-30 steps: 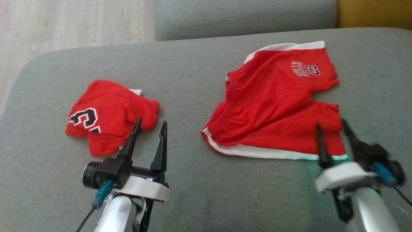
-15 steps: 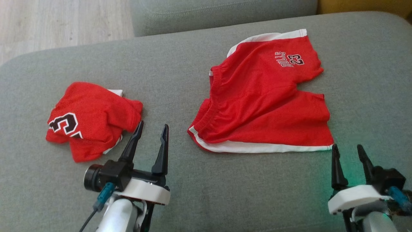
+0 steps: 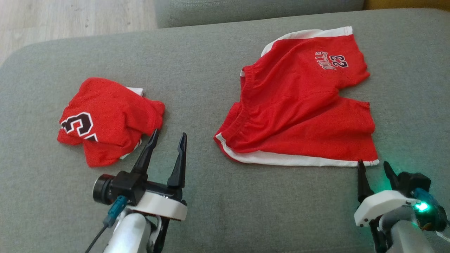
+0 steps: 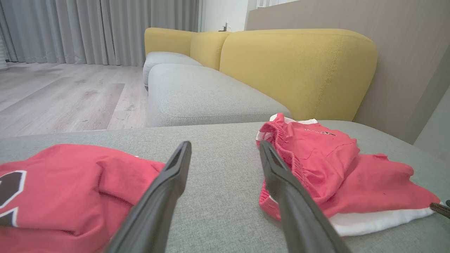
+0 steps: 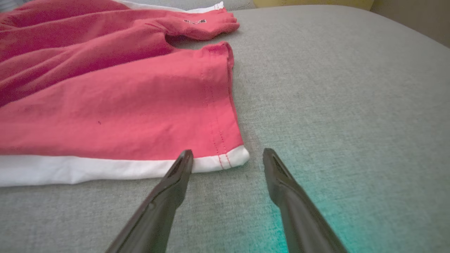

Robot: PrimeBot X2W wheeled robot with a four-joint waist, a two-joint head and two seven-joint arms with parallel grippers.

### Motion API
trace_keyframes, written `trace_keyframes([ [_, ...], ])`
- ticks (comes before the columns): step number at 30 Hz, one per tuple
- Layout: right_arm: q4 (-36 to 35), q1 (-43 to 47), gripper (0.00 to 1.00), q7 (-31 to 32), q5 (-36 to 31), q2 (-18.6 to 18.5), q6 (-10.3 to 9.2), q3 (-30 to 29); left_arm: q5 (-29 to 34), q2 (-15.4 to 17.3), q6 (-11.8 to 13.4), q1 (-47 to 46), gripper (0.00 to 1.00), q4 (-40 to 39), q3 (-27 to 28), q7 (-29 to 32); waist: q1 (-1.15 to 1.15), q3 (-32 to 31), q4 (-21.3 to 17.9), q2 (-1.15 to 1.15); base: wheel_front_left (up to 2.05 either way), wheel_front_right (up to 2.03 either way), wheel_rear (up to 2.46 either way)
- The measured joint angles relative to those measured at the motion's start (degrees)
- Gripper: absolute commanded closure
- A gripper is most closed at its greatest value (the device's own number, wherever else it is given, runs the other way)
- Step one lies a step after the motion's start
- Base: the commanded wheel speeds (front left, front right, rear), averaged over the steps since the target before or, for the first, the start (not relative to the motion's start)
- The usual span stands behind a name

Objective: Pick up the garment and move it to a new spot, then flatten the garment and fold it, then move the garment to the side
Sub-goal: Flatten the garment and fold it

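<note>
Red jersey [image 3: 105, 119] left of the red shorts [image 3: 299, 105] is bunched, its number half folded under and cut off in the left wrist view. Shorts lie spread on the grey sofa cushion [image 3: 211, 70], print sideways. Right gripper [image 3: 372, 163] wide open, empty, at the shorts' near right corner, one fingertip over the white hem; contact unclear. Left gripper [image 3: 169, 133] open, empty, between jersey and shorts.

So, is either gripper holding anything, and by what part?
Nothing held: left gripper open between jersey and shorts; right gripper open by the shorts' hem corner.
</note>
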Motion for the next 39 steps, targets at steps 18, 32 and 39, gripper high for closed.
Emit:
trace_keyframes([
  [18,7.5,-5.6,1.00,-1.2,-5.8,0.0,0.01,-4.4,0.6,0.0,-0.4,-0.5,0.00,0.3,0.1,0.0,0.00,0.4,0.2,0.00,0.00,0.00,0.00],
  [32,5.0,-4.7,1.00,-1.7,-8.3,0.0,0.01,-8.2,6.1,2.5,-3.0,-6.0,0.00,5.8,-11.0,3.3,0.00,0.6,-3.8,0.00,0.00,0.00,0.00],
  [39,4.8,-5.1,1.00,-1.7,-6.3,0.0,0.01,-5.7,6.1,4.3,-3.6,-11.6,0.00,10.2,-20.8,7.5,0.00,2.1,-6.0,0.00,0.00,0.00,0.00],
])
